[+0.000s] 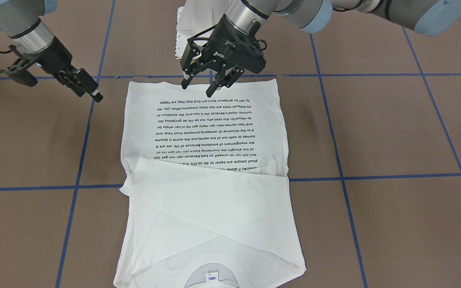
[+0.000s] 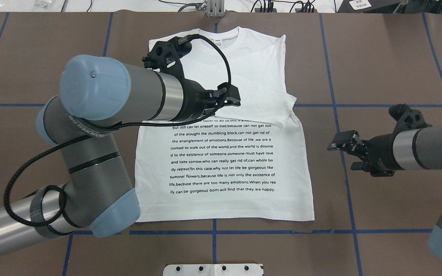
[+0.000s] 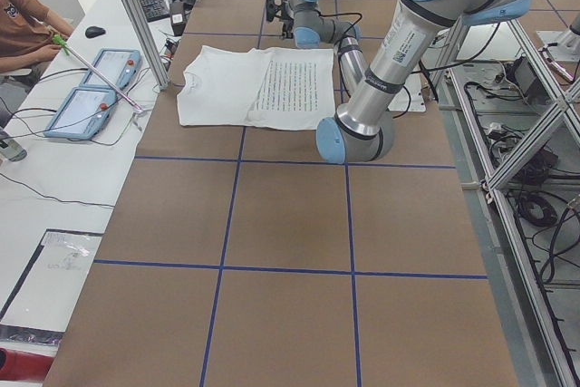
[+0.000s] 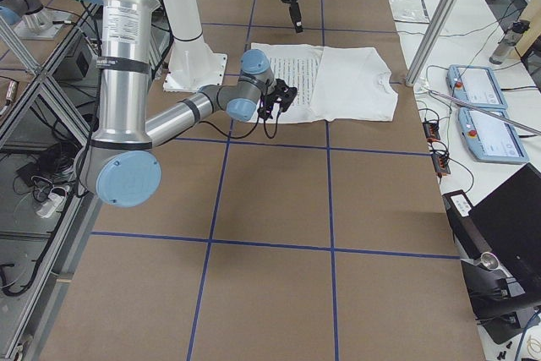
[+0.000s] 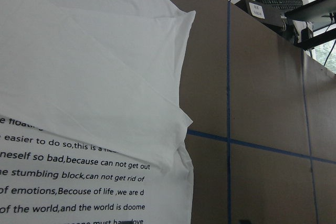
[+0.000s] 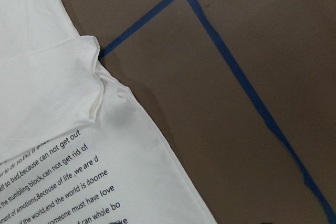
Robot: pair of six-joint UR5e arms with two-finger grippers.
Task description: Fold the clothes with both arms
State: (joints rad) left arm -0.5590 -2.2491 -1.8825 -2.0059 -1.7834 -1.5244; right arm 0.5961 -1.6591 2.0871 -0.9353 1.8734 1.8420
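The clothes are one white T-shirt point(image 1: 202, 132) lying flat on the brown table, black text side up, hem toward the robot. Both sleeves are folded across the chest point(image 1: 198, 208), and the collar point(image 1: 210, 272) with its neck label is at the far end. My left gripper point(image 1: 197, 87) hovers open above the printed text, near the shirt's middle, with nothing between its fingers. In the overhead view the left arm point(image 2: 102, 96) hides the shirt's upper left part. My right gripper point(image 1: 90, 95) hangs open and empty over bare table, off the shirt's side point(image 2: 340, 155).
Blue tape lines point(image 1: 334, 176) grid the brown table. The white base plate point(image 2: 213, 270) sits just behind the hem. Beyond the collar end is a side table with two control boxes point(image 3: 91, 97), a keyboard, and a seated person point(image 3: 23, 24).
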